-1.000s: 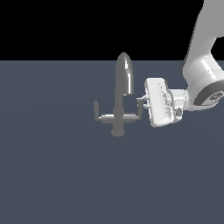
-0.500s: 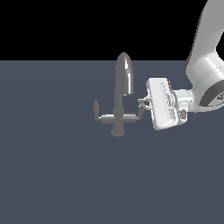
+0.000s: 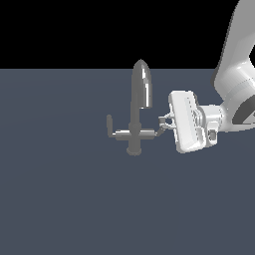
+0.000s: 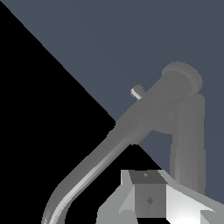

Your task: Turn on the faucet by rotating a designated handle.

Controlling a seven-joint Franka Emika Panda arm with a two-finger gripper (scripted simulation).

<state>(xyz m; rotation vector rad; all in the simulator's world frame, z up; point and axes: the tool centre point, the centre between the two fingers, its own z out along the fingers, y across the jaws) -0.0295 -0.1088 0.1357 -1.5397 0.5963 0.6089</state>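
Near the middle of the exterior view, the faucet is planted upright on the dark grey-blue surface, arched spout up top and a crossbar low down. One peg lever is seen sticking up at the crossbar's left end. At the right end, the handle is met by the white end effector, reached in sideways from the right of the frame. Its fingertips are seen right at the handle, touching or very nearly so; whether it's clamped on or apart can't be told. Up close in the wrist view, the round base and spout are shown.
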